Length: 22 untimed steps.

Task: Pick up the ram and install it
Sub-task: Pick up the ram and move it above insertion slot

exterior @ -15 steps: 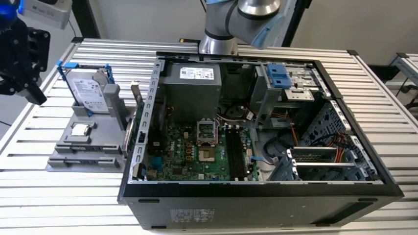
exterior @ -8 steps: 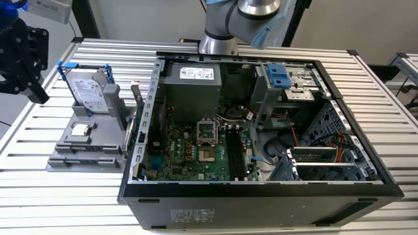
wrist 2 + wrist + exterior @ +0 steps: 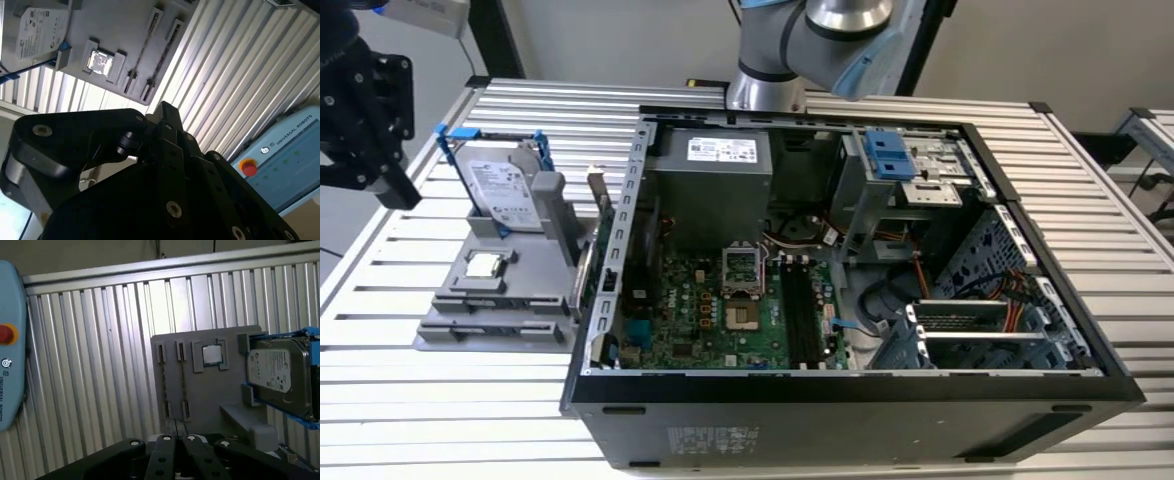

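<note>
Claw [image 3: 177,442] hovers near one drive [image 3: 277,377], one processor [image 3: 212,354].

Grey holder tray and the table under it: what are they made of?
Holder tray: looks like matte grey plastic, maybe printed; even dull colour, blocky slots, no glint. Table: likely bare aluminium; silvery ribbed slats with bright glare streaks.

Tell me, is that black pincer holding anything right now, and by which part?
Nothing seems held: the black pincer hangs bare above the slatted metal table, near the grey plastic parts tray.
</note>
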### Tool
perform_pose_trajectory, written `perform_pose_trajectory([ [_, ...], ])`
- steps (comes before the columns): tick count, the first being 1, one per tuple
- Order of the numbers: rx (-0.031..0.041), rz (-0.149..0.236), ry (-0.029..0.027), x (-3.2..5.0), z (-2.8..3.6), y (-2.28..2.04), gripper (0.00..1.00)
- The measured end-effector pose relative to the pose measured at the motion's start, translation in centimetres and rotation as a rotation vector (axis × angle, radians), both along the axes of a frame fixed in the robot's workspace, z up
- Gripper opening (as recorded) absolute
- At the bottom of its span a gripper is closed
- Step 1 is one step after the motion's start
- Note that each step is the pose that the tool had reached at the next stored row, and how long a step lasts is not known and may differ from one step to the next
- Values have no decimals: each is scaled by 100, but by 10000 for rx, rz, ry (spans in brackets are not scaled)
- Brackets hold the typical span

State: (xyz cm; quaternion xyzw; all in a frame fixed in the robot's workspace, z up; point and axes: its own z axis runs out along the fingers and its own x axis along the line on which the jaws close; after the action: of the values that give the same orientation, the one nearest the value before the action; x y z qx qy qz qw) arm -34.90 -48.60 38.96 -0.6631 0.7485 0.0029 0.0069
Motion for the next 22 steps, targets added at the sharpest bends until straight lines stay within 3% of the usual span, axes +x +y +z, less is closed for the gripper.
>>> perform_pose_trajectory([
  [7,1,1079,3,0,0,14,0],
  [14,2,1915,26,0,0,31,0],
  [17,7,2100,68,0,-1,39,0],
  [22,8,2118,77,0,0,39,0],
])
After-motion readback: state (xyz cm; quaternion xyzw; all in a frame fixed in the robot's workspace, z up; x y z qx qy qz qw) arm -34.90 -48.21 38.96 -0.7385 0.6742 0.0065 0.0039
